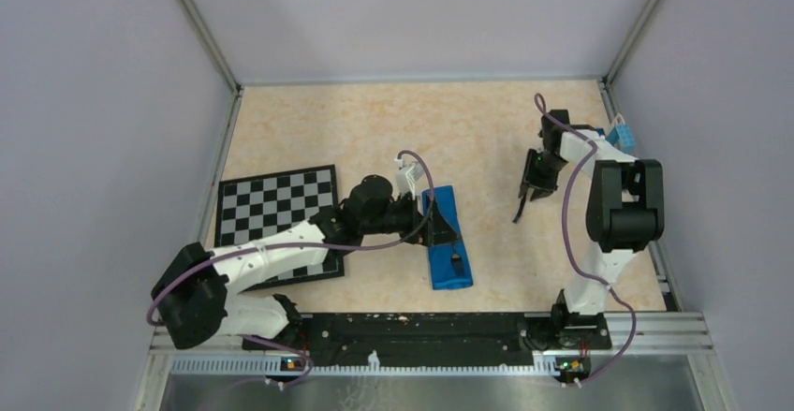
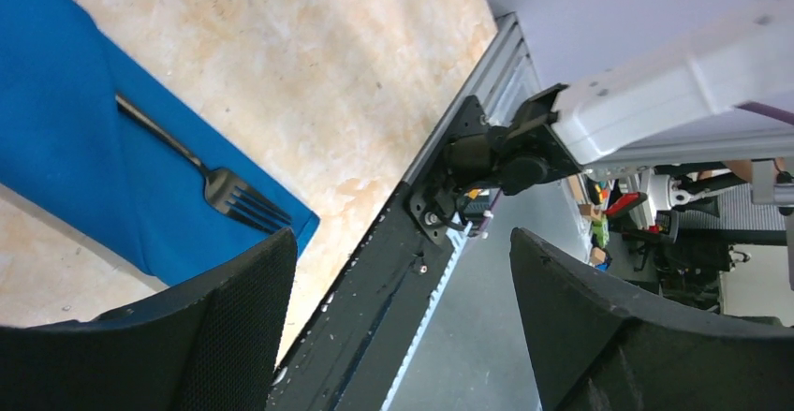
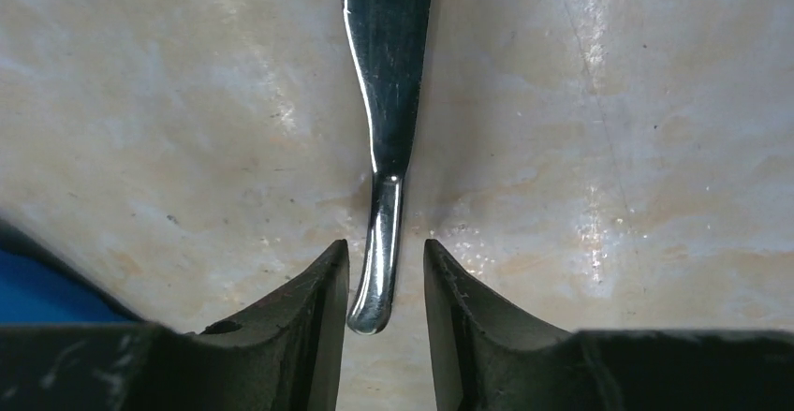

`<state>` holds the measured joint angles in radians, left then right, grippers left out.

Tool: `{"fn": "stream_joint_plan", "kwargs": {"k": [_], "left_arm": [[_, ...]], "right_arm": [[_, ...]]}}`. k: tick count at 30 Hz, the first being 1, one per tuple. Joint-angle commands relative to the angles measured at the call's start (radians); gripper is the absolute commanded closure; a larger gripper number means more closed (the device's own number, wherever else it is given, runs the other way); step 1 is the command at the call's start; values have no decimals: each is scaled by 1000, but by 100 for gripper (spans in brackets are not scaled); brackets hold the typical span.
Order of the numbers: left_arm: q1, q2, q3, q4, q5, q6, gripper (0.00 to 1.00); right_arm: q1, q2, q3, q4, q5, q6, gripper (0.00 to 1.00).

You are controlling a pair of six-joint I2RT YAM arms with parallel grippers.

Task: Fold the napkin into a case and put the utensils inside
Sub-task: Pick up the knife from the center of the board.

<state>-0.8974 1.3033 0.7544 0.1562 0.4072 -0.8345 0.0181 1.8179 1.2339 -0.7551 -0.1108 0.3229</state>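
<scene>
The blue napkin lies folded as a narrow oblong case [image 1: 447,242] at the table's middle, also in the left wrist view [image 2: 66,149]. A thin black fork [image 2: 201,172] lies on the cloth with its tines toward the near end [image 1: 456,261]. My left gripper [image 1: 428,216] is open and empty above the case's middle. A silver knife [image 3: 389,102] lies on the table at the right [image 1: 517,212]. My right gripper [image 3: 386,275] straddles the end of its handle. The jaws are narrowly open, with a gap showing beside the handle.
A black-and-white chessboard [image 1: 276,207] lies at the left, partly under my left arm. A small light-blue object [image 1: 622,136] sits at the far right edge. A black rail [image 1: 421,327] runs along the near edge. Grey walls enclose the table.
</scene>
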Motion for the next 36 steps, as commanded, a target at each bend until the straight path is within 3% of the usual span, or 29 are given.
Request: {"fn": "stream_joint_plan", "kwargs": {"k": [1,6,16,19,23,30,36], "left_arm": [[-6,-107,-24,35,4,43,12],[-5,-187,-26,-19,3,106,11],[-5,-276,-52,-39,-8,167,10],[-3,-301,-56,-63,-25,182,10],[-3,-326,-67,-82,-53,195,9],[-3,-286,-80,-62,-74,165,6],[-5,-201,-95,69,-72,177,1]], "right_arm": [[7,36,68,-94,36,-53,64],[13,116,133,-110,7,-50,64],[63,266,280,-191,132,10,59],[64,283,269,-192,171,28,66],[65,271,220,-170,185,43,100],[65,131,174,-143,185,75,100],[66,-87,29,-50,70,116,100]]}}
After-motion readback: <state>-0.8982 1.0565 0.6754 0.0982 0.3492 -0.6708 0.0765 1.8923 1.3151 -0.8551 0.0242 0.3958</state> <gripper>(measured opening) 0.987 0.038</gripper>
